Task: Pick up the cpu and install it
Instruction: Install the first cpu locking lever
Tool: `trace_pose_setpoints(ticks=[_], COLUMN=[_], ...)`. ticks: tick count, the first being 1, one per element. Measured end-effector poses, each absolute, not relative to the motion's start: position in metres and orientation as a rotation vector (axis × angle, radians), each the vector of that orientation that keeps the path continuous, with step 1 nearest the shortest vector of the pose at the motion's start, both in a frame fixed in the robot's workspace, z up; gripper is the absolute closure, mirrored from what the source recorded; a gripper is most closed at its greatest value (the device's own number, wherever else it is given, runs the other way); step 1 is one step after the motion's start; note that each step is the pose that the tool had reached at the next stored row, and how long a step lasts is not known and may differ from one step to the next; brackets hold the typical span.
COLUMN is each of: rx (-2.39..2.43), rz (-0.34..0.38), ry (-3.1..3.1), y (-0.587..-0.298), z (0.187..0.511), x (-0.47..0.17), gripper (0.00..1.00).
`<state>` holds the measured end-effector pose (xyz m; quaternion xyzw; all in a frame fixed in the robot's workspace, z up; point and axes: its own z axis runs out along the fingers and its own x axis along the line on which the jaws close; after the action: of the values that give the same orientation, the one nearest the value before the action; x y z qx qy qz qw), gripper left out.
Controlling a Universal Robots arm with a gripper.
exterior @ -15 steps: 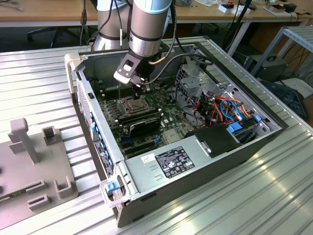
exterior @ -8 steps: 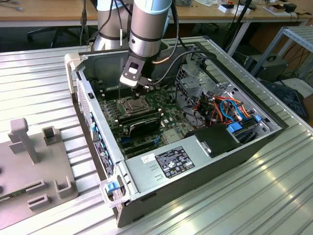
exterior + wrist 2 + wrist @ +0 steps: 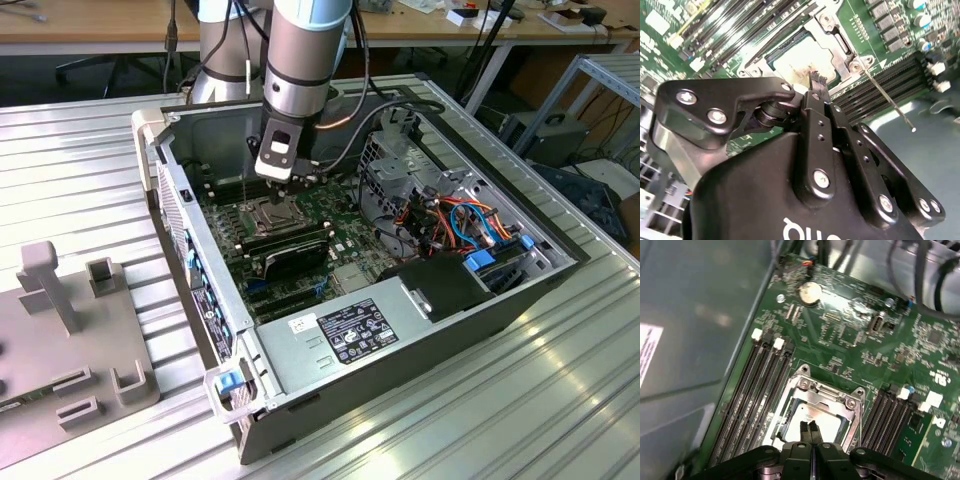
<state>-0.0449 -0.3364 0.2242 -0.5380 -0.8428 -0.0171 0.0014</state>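
The end effector (image 3: 808, 429), fingers together and empty, points straight down at the cpu (image 3: 829, 424), which lies flat in the socket (image 3: 815, 390), upper centre in the exterior view.

A robotics lab or workshop: a desktop computer case (image 3: 400, 375) lies open on a ribbed metal workbench (image 3: 490, 425), its green circuit board (image 3: 345, 245) and coloured cables (image 3: 452, 212) exposed; a robot arm (image 3: 305, 50) reaches down into it. Beside the case sits a grey block of holders (image 3: 70, 345); behind stand long wooden desks (image 3: 100, 20) and a metal rack (image 3: 610, 75).
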Motion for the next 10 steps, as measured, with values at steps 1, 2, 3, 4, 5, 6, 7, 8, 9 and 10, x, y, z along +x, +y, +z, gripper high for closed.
trace_pose_setpoints(ticks=[1,2,3,4,5,6,7,8,9,10], rx=[-1.654,-1.629,-1.581,-1.531,-1.501,-1.457,-1.41,-1.38,-1.355,-1.317], rz=[-0.054,-0.054,-0.053,-0.053,-0.053,-0.053,-0.053,-0.053,-0.053,-0.053], ry=[-2.667,-2.681,-2.71,-2.737,-2.753,-2.777,-2.8,-2.814,-2.826,-2.844], y=[-0.3364,-0.3364,-0.3364,-0.3364,-0.3364,-0.3364,-0.3364,-0.3364,-0.3364,-0.3364], z=[0.2241,0.2239,0.2237,0.2234,0.2233,0.223,0.2227,0.2225,0.2224,0.2222], x=[-0.0449,-0.0448,-0.0449,-0.0449,-0.0449,-0.0448,-0.0449,-0.0448,-0.0448,-0.0448], gripper=[0.89,0.89,0.89,0.89,0.89,0.89,0.89,0.89,0.89,0.89])
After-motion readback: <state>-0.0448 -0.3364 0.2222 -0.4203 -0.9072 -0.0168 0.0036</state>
